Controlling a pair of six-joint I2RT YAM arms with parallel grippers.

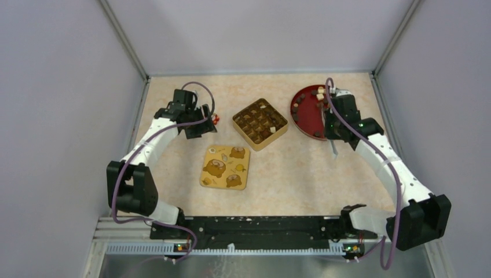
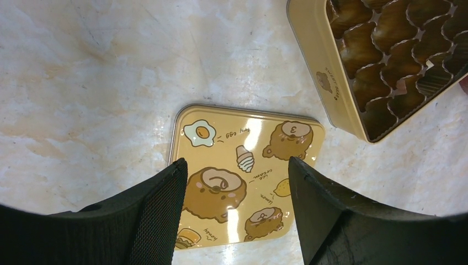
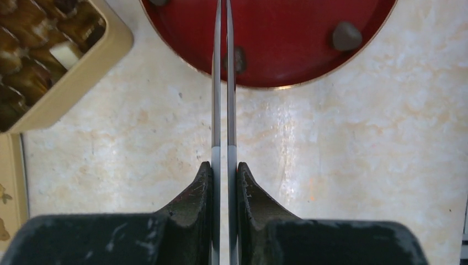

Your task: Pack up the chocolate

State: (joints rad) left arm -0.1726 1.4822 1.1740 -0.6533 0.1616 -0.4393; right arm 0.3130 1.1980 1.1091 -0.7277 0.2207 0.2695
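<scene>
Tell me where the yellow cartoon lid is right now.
In the top view the yellow lid lies flat, left of centre, just nearer the arm bases than the open gold tin and not touching it.

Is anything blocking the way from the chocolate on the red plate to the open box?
Nothing visible. Only bare table lies between the red plate holding the chocolate and the open box; its lid lies aside, nearer the arms. The right gripper's tweezers reach over the plate.

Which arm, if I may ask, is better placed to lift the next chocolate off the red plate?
Right: the right gripper is shut on metal tweezers with tips at a chocolate on the red plate; the left gripper hangs open above the yellow lid.
</scene>
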